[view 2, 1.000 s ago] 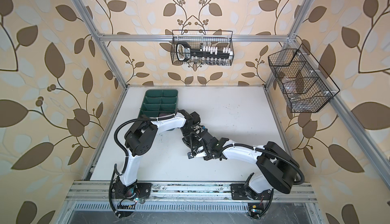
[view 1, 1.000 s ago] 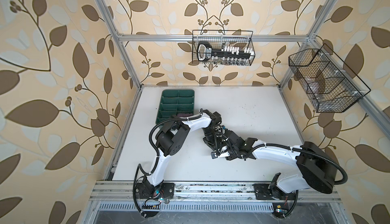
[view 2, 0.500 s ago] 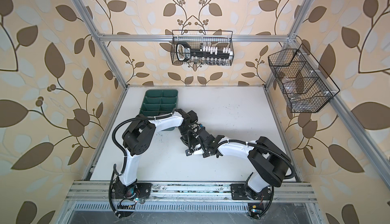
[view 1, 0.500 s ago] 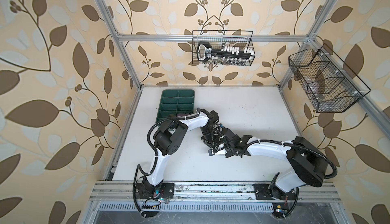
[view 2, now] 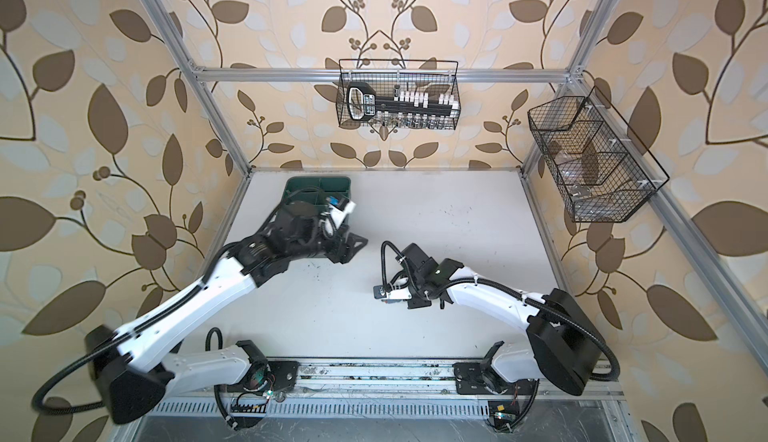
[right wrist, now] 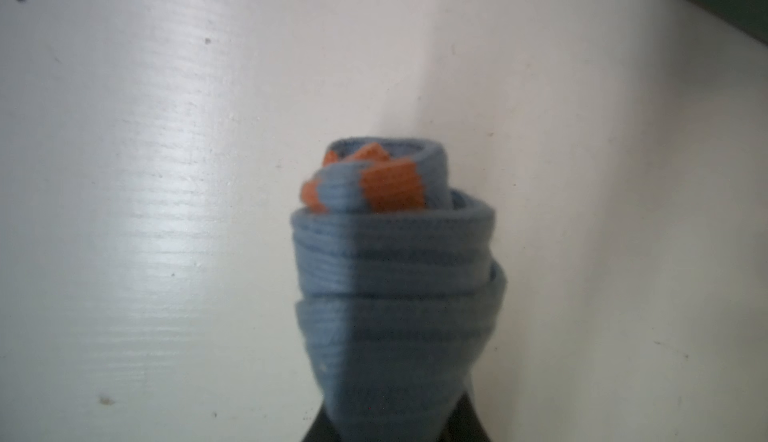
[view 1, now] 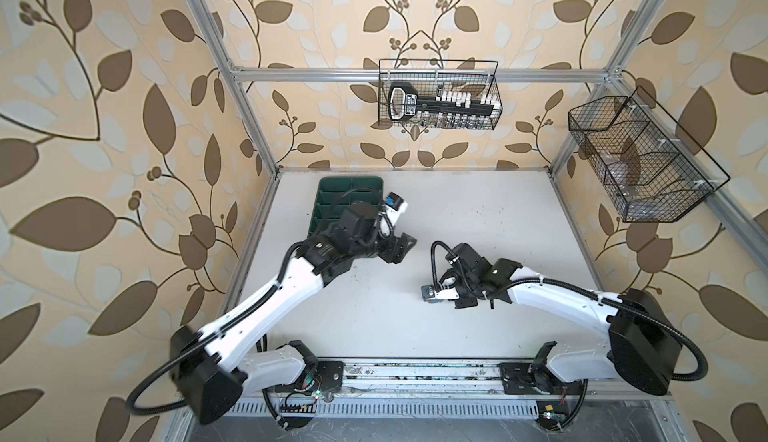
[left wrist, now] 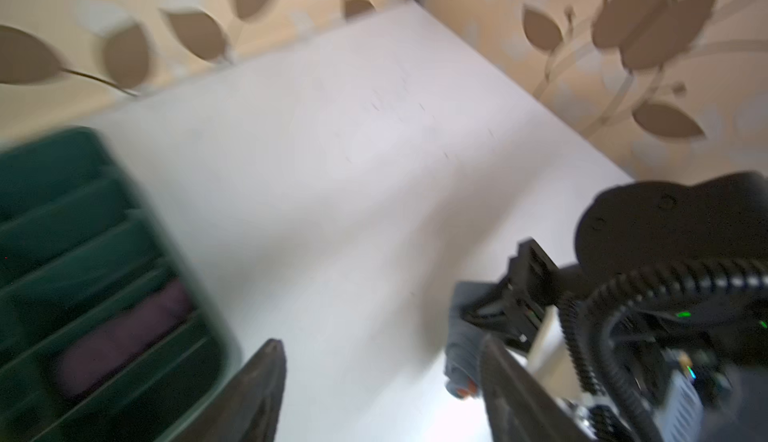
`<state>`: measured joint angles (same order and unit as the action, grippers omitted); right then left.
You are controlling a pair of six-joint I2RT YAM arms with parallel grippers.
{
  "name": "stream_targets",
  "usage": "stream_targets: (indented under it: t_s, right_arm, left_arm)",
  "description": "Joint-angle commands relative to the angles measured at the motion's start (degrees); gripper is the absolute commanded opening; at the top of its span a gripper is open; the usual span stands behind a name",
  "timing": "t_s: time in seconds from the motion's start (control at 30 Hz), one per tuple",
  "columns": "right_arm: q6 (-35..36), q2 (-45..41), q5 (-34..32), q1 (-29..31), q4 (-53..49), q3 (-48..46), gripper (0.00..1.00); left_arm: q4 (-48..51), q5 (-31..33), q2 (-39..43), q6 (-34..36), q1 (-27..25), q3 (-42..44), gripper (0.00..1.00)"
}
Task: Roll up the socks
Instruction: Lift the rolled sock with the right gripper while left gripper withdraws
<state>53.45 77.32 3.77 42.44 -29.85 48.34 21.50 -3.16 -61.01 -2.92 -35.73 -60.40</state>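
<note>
While the right tool [right wrist: 392, 427] clamps one end of the rolled grey-blue sock [right wrist: 395, 286] between its dark fingers [right wrist: 318, 429], we see its jaws drawn in close on the fabric. The coil of blue knit stands out beyond them, and orange bands [right wrist: 390, 188] are tucked into the heart of the roll at its free end. Behind the roll lies the white surface [right wrist: 124, 211], lightly specked; we cannot tell whether the sock rests on it or hangs just clear. In both top views the right arm reaches low toward the middle of the surface, and its wrist covers most of the sock. Well apart from it, toward the back left, we find the left tool [view 1: 402, 249] [view 2: 353, 248] with its jaws spread wide and nothing between them; the left wrist view shows its two fingers [left wrist: 257, 394] far apart over bare surface. This tool hangs by the near corner of the green divided tray [view 1: 332, 194] [view 2: 309, 188], which sits at the back left of the surface. In the blurred left wrist view we make out the purple sock [left wrist: 124, 336] lying in one of the tray's compartments, toward the end nearest the left tool. Farther out, a wire basket [view 1: 440, 94] holding black and white items hangs on the back wall, and a second wire basket [view 1: 640, 161] hangs on the right wall.
</note>
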Motion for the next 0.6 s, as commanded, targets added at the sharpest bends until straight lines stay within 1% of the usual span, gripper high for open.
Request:
stream_targets:
  t_s: [0.0, 0.07, 0.17, 0.27, 0.33, 0.37, 0.43, 0.5, 0.53, 0.57]
  right_arm:
    - [-1.07, -2.38, 7.22, -2.09, -2.71, 7.00, 0.00]
    - [-1.00, -2.38, 9.54, -3.38, -1.70, 10.97, 0.00]
    - [-3.05, -1.12, 12.14, -4.70, 2.26, 16.24, 0.00]
    - [-4.94, 1.31, 15.44, -5.93, 5.95, 20.22, 0.00]
    - [-6.54, 3.30, 16.56, -6.77, 8.29, 22.13, 0.00]
    - [-6.74, 4.51, 16.45, -7.03, 9.01, 22.54, 0.00]
    - [-6.78, 6.70, 16.58, -7.52, 9.71, 25.58, 0.00]
    - [-6.52, 8.86, 16.70, -7.80, 9.72, 27.25, 0.00]
    - [-6.47, 9.63, 17.05, -7.98, 9.88, 27.68, 0.00]
    - [-6.42, 10.22, 17.48, -8.07, 9.91, 28.02, 0.00]
  left_arm:
    - [-0.27, 20.42, 4.54, -2.88, 5.55, 2.74, 0.88]
    - [3.96, 21.59, 4.00, -4.57, 11.33, 1.30, 0.99]
    - [4.41, 24.46, 1.72, -4.81, 18.58, 1.59, 0.99]
    - [3.94, 25.40, -3.16, -8.67, 26.60, 1.71, 0.99]
    - [5.45, 23.23, -7.47, -10.88, 31.72, 0.34, 0.99]
    - [5.92, 20.85, -9.89, -11.08, 33.95, -0.50, 0.99]
    - [7.08, 18.22, -15.61, -11.07, 37.33, -2.49, 0.99]
    - [9.15, 16.40, -23.69, -12.27, 40.74, -5.99, 0.93]
    - [9.67, 14.80, -26.38, -12.49, 41.96, -7.59, 0.87]
    - [9.83, 14.30, -29.40, -12.96, 42.74, -9.28, 0.85]
